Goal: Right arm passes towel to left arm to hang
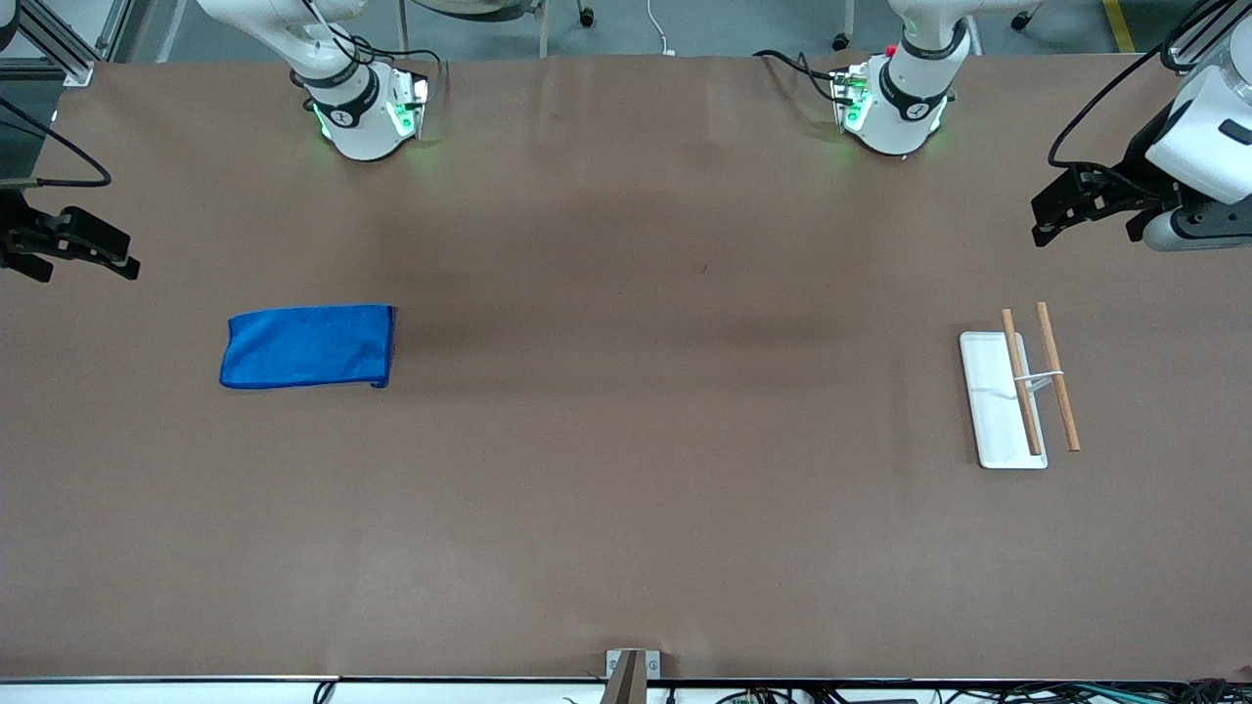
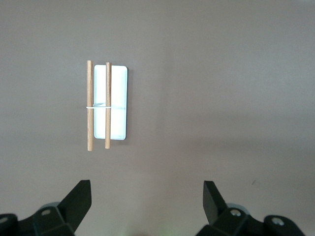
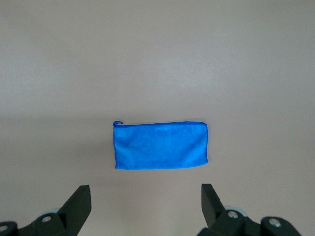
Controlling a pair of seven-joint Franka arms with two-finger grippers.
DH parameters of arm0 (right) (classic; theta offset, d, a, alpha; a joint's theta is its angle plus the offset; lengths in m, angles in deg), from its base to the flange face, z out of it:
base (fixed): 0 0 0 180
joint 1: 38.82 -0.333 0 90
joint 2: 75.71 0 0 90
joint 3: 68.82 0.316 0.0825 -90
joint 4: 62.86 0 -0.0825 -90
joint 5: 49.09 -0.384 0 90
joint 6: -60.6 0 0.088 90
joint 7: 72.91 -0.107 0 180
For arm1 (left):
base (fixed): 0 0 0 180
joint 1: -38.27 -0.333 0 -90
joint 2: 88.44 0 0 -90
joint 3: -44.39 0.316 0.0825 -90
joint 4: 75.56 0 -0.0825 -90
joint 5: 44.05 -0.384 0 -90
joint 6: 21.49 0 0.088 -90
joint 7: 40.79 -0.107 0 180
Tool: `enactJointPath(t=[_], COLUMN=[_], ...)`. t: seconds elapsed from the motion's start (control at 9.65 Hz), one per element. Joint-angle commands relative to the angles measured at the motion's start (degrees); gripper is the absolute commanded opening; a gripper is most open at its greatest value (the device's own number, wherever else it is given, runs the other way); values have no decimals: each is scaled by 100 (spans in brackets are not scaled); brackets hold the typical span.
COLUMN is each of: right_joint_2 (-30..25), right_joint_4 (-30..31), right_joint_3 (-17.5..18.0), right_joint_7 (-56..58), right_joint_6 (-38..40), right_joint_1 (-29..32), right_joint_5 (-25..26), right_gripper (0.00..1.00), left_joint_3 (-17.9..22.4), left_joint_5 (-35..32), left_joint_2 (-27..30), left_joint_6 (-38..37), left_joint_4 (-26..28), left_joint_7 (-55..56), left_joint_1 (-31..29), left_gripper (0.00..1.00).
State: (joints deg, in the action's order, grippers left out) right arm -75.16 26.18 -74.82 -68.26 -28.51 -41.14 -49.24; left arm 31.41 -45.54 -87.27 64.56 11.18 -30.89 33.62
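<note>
The blue towel (image 1: 308, 346) lies folded flat on the brown table toward the right arm's end. It also shows in the right wrist view (image 3: 160, 145). My right gripper (image 1: 122, 259) hangs open and empty in the air at that end of the table, off to the side of the towel and apart from it; in its wrist view (image 3: 145, 194) the jaws stand wide apart. My left gripper (image 1: 1045, 223) hangs open and empty over the left arm's end of the table, above the rack; its wrist view (image 2: 146, 189) shows the jaws wide apart.
A small rack (image 1: 1017, 396) with a white base plate and two wooden bars stands toward the left arm's end; it also shows in the left wrist view (image 2: 110, 103). The two arm bases (image 1: 364, 112) (image 1: 895, 103) stand along the table edge farthest from the front camera.
</note>
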Motion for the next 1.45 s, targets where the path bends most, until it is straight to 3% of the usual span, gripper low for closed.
enactJointPath(t=[0.0, 0.93, 1.35], right_joint_2=[16, 94, 95], right_joint_4=[-27, 25, 1218], right_joint_3=[11, 2, 2], right_joint_7=[62, 80, 80], right_joint_6=[34, -133, -1001], right_joint_1=[48, 39, 250], right_joint_5=[-73, -64, -64], right_gripper=[99, 98, 98], left_joint_3=[-29, -20, -20], left_joint_5=[-36, -27, -10], left_joint_2=[-125, -213, -231], left_joint_6=[-124, -124, -124], left_joint_4=[-26, -96, -96], left_joint_7=[-14, -84, -93], left_joint_1=[-44, -27, -35], left_gripper=[100, 100, 100])
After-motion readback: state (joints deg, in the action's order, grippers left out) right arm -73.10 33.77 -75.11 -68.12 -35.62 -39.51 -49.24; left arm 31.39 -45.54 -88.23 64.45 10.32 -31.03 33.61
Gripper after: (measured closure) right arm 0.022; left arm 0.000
